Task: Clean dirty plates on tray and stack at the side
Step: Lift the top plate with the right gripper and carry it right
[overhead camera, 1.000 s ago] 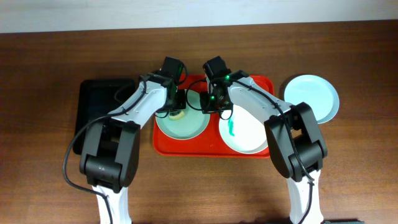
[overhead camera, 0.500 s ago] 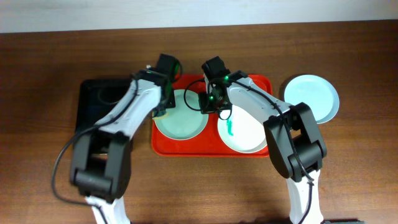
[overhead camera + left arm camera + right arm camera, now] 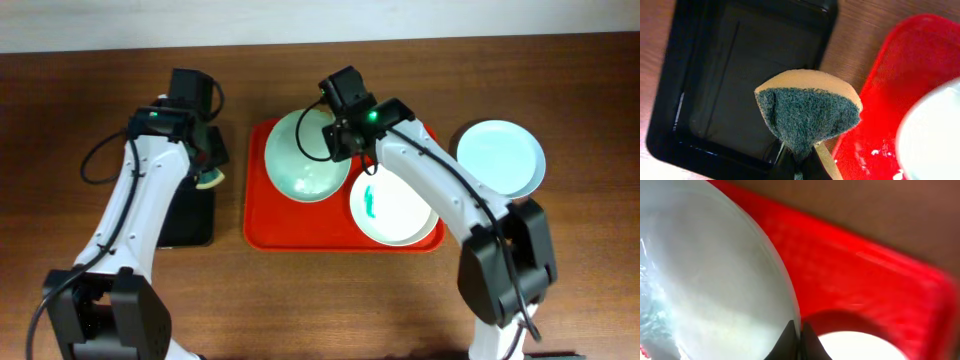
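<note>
My right gripper [image 3: 337,141] [image 3: 800,331] is shut on the rim of a pale mint-green plate [image 3: 303,155] [image 3: 705,280], which hangs tilted over the left half of the red tray [image 3: 257,226] [image 3: 865,275]. A white plate [image 3: 397,208] [image 3: 860,347] with a teal smear lies on the tray's right half. A second mint-green plate [image 3: 501,155] rests on the table to the right of the tray. My left gripper [image 3: 204,166] [image 3: 800,161] is shut on a yellow sponge [image 3: 208,181] [image 3: 807,110] with a green scouring face, held over the black tray [image 3: 190,226] [image 3: 735,60].
The black tray sits just left of the red tray [image 3: 875,100], with a narrow strip of wooden table between them. The held plate's blurred edge [image 3: 935,135] shows at the right of the left wrist view. Bare wood surrounds both trays.
My left arm swung left off the green plate, carrying the sponge over the black tray. My right gripper lifted and tilted that plate off the red tray.
</note>
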Controlling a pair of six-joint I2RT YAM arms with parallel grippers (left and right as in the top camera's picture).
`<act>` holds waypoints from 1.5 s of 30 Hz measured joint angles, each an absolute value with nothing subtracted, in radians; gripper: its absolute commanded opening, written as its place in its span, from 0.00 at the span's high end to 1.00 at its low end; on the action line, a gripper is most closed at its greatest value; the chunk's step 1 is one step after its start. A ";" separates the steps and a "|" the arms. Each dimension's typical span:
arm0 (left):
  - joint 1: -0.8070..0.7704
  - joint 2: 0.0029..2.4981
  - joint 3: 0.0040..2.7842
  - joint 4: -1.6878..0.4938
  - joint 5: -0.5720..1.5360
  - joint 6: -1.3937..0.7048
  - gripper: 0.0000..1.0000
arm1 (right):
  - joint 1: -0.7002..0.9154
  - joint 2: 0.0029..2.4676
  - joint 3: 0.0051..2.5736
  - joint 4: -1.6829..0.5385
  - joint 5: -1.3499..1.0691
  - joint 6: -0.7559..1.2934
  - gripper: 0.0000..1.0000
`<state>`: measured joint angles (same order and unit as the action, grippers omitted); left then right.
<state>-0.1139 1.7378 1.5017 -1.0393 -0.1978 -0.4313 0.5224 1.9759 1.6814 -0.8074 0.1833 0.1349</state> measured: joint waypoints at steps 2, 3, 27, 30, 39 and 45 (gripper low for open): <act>-0.094 1.738 1.502 -1.040 -0.198 -0.431 1.00 | 0.571 1.944 1.681 -0.810 0.310 0.071 0.96; -0.087 1.738 1.502 -1.040 -0.198 -0.431 1.00 | 0.584 1.939 1.681 -0.810 0.342 0.018 0.96; -0.066 1.738 1.502 -1.051 -0.198 -0.431 1.00 | 0.912 1.929 1.681 -0.508 1.302 -0.824 0.96; -0.066 1.738 1.502 -1.051 -0.198 -0.431 1.00 | 0.898 1.929 1.687 -0.598 1.237 -0.701 0.96; -0.066 1.738 1.502 -1.051 -0.199 -0.431 1.00 | 0.489 1.924 1.689 -0.858 0.406 -0.132 0.96; -0.066 1.738 1.502 -1.051 -0.198 -0.431 1.00 | 0.023 1.912 1.689 -0.938 -0.271 -0.036 0.96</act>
